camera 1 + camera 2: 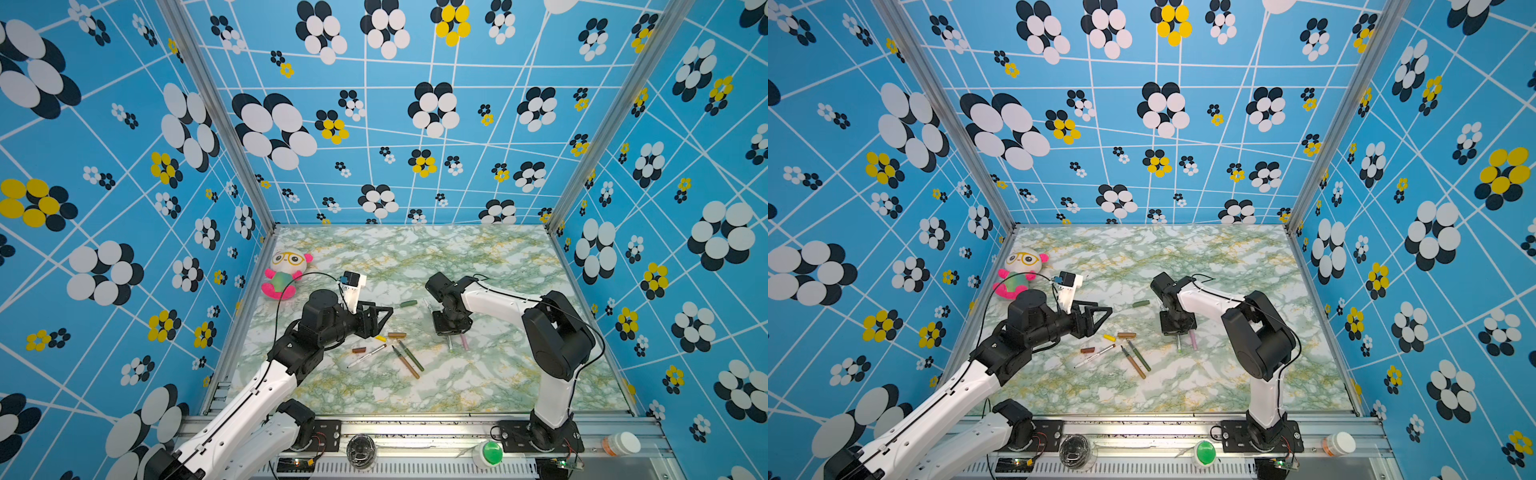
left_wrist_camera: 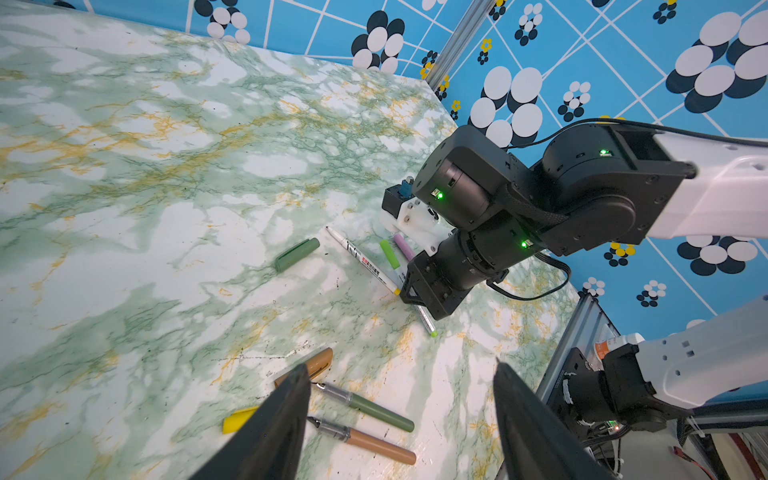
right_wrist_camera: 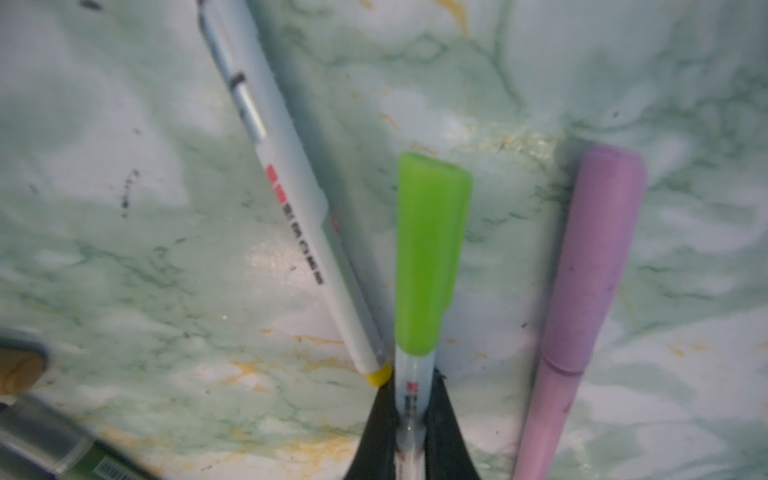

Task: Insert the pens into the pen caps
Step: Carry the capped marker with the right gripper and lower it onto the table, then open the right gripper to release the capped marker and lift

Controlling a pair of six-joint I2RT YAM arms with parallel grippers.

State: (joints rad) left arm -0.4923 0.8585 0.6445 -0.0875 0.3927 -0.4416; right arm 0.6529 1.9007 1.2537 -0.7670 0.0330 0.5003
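Pen (image 3: 413, 365) looks light, stiff, slick; grip mid-barrel. Right claw (image 3: 411, 399) clamps white barrel below green cap (image 3: 430, 249), lower centre of frame. Left claw (image 2: 400, 368) wide open, empty.

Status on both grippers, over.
Right gripper shut on green-capped white pen. Left gripper open, empty, by tan cap. Yellow-ended pen and pink pen crowd the grip.
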